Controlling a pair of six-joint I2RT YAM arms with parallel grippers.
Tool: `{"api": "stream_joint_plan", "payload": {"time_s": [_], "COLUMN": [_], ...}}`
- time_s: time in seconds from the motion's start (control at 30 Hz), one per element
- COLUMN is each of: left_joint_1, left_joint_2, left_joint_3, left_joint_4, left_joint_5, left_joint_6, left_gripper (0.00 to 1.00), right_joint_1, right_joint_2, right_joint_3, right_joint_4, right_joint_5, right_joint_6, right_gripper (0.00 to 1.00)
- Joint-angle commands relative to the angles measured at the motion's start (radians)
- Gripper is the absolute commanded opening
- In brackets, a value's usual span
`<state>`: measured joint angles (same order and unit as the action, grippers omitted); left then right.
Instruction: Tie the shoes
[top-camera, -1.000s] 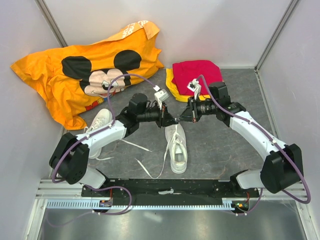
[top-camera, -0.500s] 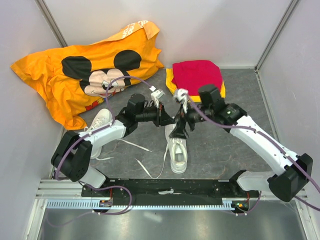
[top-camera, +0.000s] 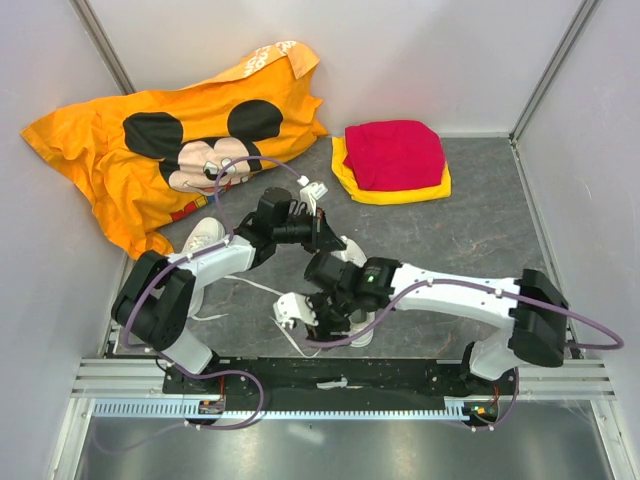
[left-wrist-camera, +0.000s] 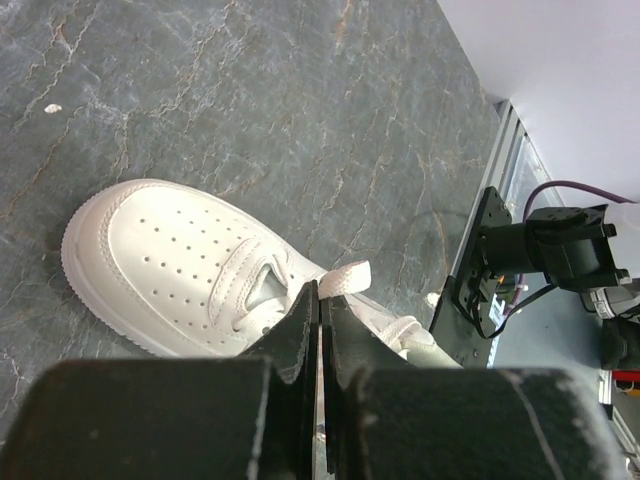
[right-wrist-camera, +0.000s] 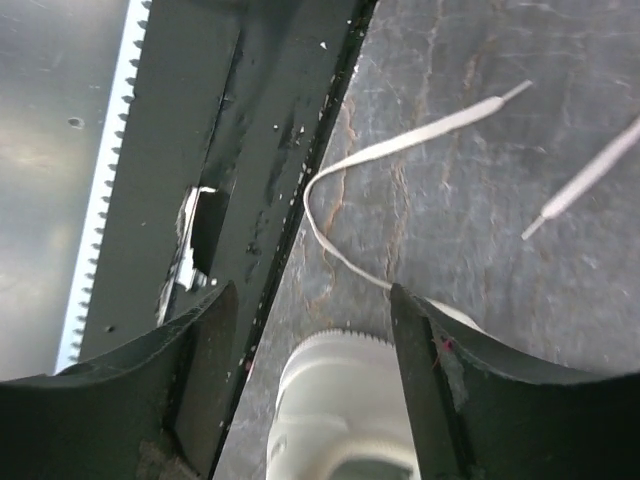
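Note:
One white shoe (top-camera: 352, 252) lies mid-table, largely covered by my right arm. The other shoe (top-camera: 204, 236) sits at the left, partly under my left arm. My left gripper (top-camera: 330, 240) hovers over the middle shoe (left-wrist-camera: 170, 260), shut on a flat white lace (left-wrist-camera: 350, 278) whose end pokes out past the fingertips (left-wrist-camera: 322, 295). My right gripper (top-camera: 343, 322) is open and points down at that shoe's heel end (right-wrist-camera: 350, 400), with a finger on either side of it (right-wrist-camera: 310, 300). Loose laces (right-wrist-camera: 400, 145) trail on the floor beyond it.
An orange cartoon-mouse shirt (top-camera: 170, 140) is heaped at the back left. A folded red cloth (top-camera: 395, 152) lies on a yellow one (top-camera: 400, 192) at the back right. The black base rail (top-camera: 330, 375) runs right beside the shoe's heel (right-wrist-camera: 230, 180). Walls close in on three sides.
My right arm has swung from the right, across and down to the near end of the middle shoe, and its gripper has gone from shut to open. The left gripper stays shut over the shoe.

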<state>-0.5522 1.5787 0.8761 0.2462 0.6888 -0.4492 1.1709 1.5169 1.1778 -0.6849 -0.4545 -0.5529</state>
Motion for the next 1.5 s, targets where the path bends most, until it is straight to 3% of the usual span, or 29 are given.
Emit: {"api": "stream_joint_plan", "payload": {"time_s": [0.0,0.23,0.5,0.63,0.73,0.77,0.83,0.97,1.1,1.47], "left_joint_1": [0.011,0.017,0.018,0.020,0.020,0.020,0.020,0.018,0.018,0.017], "left_joint_2": [0.014,0.032,0.041,0.040,0.040,0.038,0.043,0.040,0.021,-0.032], "left_joint_3": [0.041,0.037,0.034,0.034,0.035,0.037,0.041,0.076,0.093,0.119], "left_joint_4": [-0.001,0.025,0.041,0.039,0.038,0.035,0.030,-0.010,-0.064,-0.168], "left_joint_5": [0.021,0.005,0.002,0.002,0.002,0.005,0.008,0.035,0.037,0.040], "left_joint_6": [-0.025,-0.055,-0.060,-0.059,-0.057,-0.056,-0.052,-0.007,0.052,0.182], "left_gripper": [0.02,0.02,0.02,0.02,0.02,0.02,0.01,0.02,0.02,0.02], "right_joint_1": [0.058,0.139,0.173,0.180,0.185,0.188,0.190,0.162,0.055,-0.181], "right_joint_2": [0.064,0.164,0.262,0.295,0.298,0.292,0.263,0.158,0.011,-0.418], "right_joint_3": [-0.004,-0.086,-0.104,-0.116,-0.125,-0.127,-0.106,0.015,0.112,0.037], "right_joint_4": [0.119,0.309,0.354,0.380,0.380,0.378,0.342,0.193,0.066,-0.203], "right_joint_5": [0.068,0.140,0.184,0.229,0.269,0.277,0.280,0.266,0.191,0.247], "right_joint_6": [-0.022,0.031,0.036,0.042,0.056,0.059,0.079,0.062,0.085,0.149], "right_gripper": [0.68,0.60,0.58,0.52,0.38,0.23,0.01,0.00,0.00,0.00]}}
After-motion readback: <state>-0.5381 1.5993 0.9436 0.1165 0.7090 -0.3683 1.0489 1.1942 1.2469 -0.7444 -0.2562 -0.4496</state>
